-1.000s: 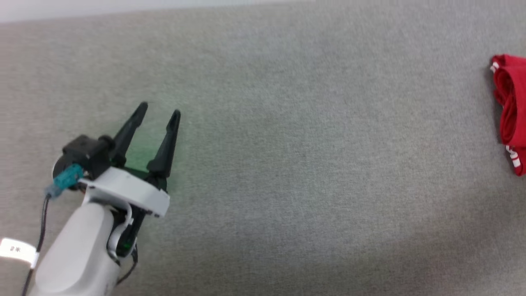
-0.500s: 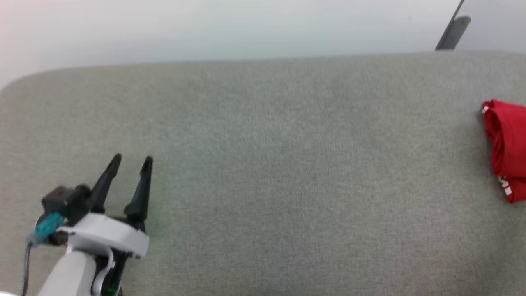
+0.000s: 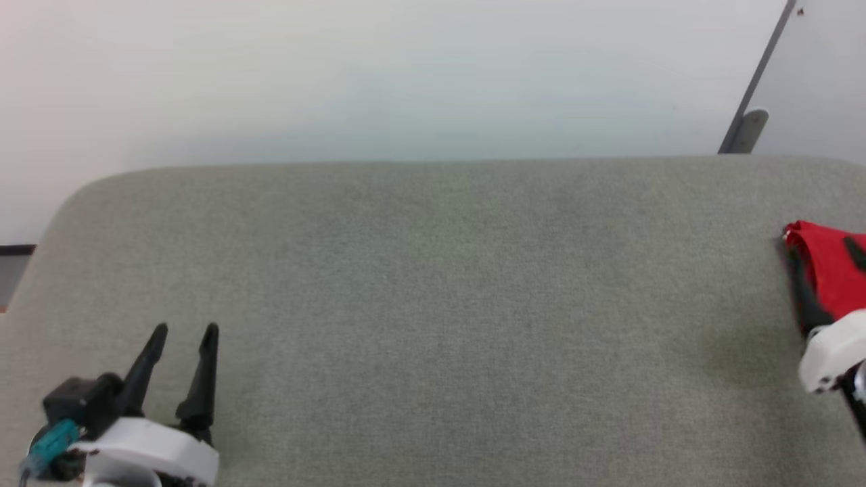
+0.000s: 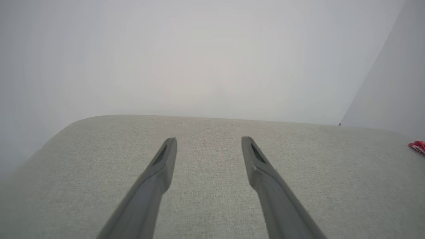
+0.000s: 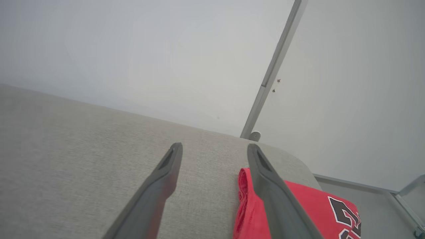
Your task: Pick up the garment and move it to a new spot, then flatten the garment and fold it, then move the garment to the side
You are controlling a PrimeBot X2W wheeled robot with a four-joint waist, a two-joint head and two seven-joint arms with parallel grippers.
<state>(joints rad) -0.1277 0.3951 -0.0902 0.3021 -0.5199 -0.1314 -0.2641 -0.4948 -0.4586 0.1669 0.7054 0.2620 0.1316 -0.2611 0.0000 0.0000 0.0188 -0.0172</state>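
Shirt (image 3: 829, 270) lies folded at the surface's (image 3: 433, 304) right edge, the right gripper (image 5: 214, 149) spread empty over it, the left gripper (image 3: 185, 329) spread too. One finger (image 5: 275, 199) could snag a fold and drag it off that edge.

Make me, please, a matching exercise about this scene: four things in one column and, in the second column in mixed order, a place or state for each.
Column one:
1. garment
2. left end effector
3. right end effector
4. wall

Column two:
a. open, over bare grey surface, lower left of the head view
b. pale, behind the surface
c. red with black lettering, at the surface's right end
d. open, at the red cloth's edge

Pairs: 1-c, 2-a, 3-d, 4-b
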